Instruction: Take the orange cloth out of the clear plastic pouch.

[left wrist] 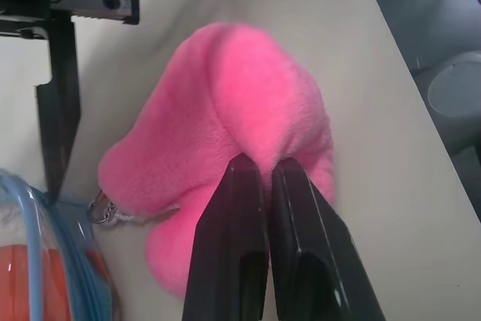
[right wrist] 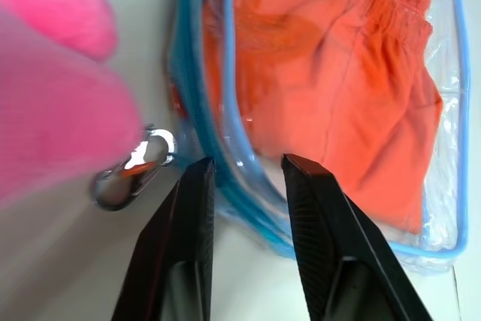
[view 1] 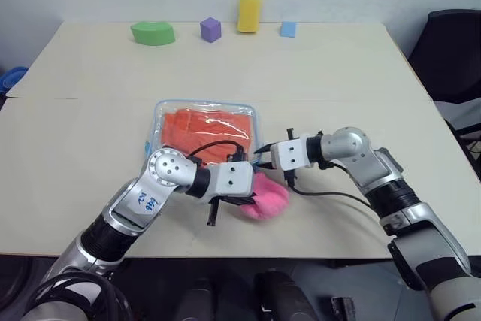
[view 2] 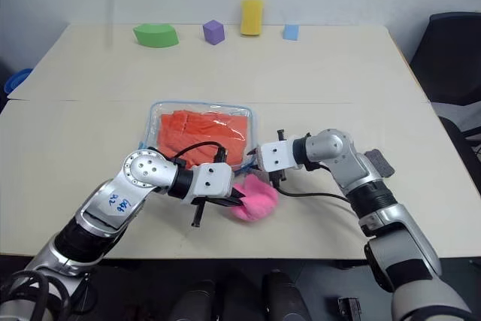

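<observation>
Orange cloth lying folded inside clear plastic pouch, mid-table, long axis across the table, zipper corner towards the grippers. Left gripper clenched on pink plush charm; right gripper part-open, straddling the blue trim at that corner. Best to pinch the trim firmly, then draw the charm steadily along the zipper.

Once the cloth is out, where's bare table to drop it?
Bare table lies left of the clear plastic pouch, more to its right toward the table edge, and a wide strip between it and the green block, purple cube, yellow block and blue block. The near-right corner is crowded: pink plush charm, left gripper, right gripper.
</observation>
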You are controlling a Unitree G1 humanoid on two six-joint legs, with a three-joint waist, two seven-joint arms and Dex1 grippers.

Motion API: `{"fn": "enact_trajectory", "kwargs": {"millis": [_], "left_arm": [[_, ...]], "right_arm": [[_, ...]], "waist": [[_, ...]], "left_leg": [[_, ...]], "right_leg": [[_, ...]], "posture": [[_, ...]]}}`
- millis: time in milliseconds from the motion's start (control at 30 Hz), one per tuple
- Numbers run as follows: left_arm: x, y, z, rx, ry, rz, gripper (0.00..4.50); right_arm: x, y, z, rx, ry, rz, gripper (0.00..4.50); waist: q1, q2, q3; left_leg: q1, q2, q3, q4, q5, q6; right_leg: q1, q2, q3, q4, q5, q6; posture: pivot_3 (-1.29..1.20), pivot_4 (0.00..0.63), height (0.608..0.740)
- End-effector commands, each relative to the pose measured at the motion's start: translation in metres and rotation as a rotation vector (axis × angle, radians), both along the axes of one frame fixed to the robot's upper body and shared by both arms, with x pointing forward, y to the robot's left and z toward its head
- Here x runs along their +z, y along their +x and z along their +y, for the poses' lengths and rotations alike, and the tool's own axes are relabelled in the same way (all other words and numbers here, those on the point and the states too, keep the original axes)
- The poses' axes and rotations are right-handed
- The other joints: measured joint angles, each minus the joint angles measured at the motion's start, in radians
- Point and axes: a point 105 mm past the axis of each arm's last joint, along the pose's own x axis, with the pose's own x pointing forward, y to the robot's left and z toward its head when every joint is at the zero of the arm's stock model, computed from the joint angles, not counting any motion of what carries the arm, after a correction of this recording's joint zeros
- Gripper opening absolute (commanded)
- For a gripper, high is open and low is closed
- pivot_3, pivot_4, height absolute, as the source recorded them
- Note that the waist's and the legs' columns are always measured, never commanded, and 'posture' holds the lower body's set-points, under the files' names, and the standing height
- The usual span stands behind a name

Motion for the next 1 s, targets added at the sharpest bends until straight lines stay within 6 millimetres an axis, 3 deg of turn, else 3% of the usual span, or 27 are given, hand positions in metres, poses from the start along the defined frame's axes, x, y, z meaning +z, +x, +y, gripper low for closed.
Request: {"fn": "enact_trajectory", "kwargs": {"millis": [33,67,100,167,333,667,767,900,1000], "left_arm": [[0.010,-0.003,-0.003,-0.017,-0.029,-0.038,0.00],[0.010,-0.002,-0.002,-0.010,-0.032,-0.040,0.00],[0.011,-0.001,0.000,0.003,-0.036,-0.043,0.00],[0.012,0.001,0.005,0.031,-0.044,-0.043,0.00],[0.011,0.000,0.044,0.158,-0.034,-0.032,0.00],[0.009,0.006,0.163,0.596,-0.012,-0.037,0.00],[0.016,0.002,0.196,0.713,-0.017,-0.047,0.00],[0.031,-0.001,0.258,0.894,0.013,-0.091,0.00],[0.039,0.002,0.280,0.947,0.009,-0.120,0.00]], "right_arm": [[0.015,0.005,0.002,0.000,0.035,-0.070,0.48],[0.016,0.006,0.001,-0.005,0.038,-0.072,0.13],[0.016,0.006,0.000,-0.005,0.038,-0.074,0.05],[0.017,0.006,-0.002,-0.004,0.037,-0.076,0.05],[0.020,0.005,-0.015,-0.002,0.004,-0.076,0.05],[0.028,0.004,-0.042,-0.028,-0.045,-0.119,0.05],[0.027,-0.002,-0.051,-0.025,-0.058,-0.130,0.05],[0.026,-0.014,-0.069,-0.022,-0.080,-0.124,0.05],[0.022,-0.022,-0.079,-0.028,-0.093,-0.099,0.05]], "waist": [[0.000,0.000,0.000],[0.000,0.000,0.000],[0.000,0.000,0.000],[0.000,0.000,0.000],[-0.005,0.000,0.000],[-0.003,0.000,0.000],[-0.003,0.000,0.000],[-0.003,0.000,0.000],[-0.003,0.000,0.000]], "left_leg": [[0.000,0.000,0.000,0.000,0.000,0.000],[0.000,0.000,0.000,0.000,0.000,0.000],[0.000,0.000,0.000,0.000,0.000,0.000],[0.000,0.000,0.000,0.000,0.000,0.000],[0.000,0.000,0.000,-0.001,0.000,0.000],[0.000,0.000,0.000,-0.001,-0.001,0.002],[0.000,0.000,0.000,-0.001,-0.003,0.005],[0.000,0.000,-0.001,-0.002,-0.003,0.006],[0.000,0.000,-0.001,-0.002,-0.004,0.006]], "right_leg": [[0.000,0.000,0.000,0.000,0.000,0.000],[0.000,0.000,0.000,0.000,0.000,0.000],[0.000,0.000,0.000,0.000,0.000,0.000],[0.000,0.000,0.000,0.000,0.000,0.000],[-0.001,0.000,0.000,0.000,0.000,0.000],[0.000,-0.001,0.000,-0.001,0.000,0.000],[0.000,-0.001,-0.001,-0.001,0.000,0.000],[0.000,-0.001,-0.001,-0.002,0.000,0.000],[0.000,-0.002,-0.002,-0.002,0.000,0.000]], "posture": [[0.00,0.150,0.740],[0.00,0.150,0.740],[0.00,0.150,0.740],[0.00,0.150,0.740],[0.00,0.150,0.740],[0.00,0.150,0.740],[0.00,0.150,0.740],[0.00,0.150,0.740],[0.00,0.150,0.740]]}}
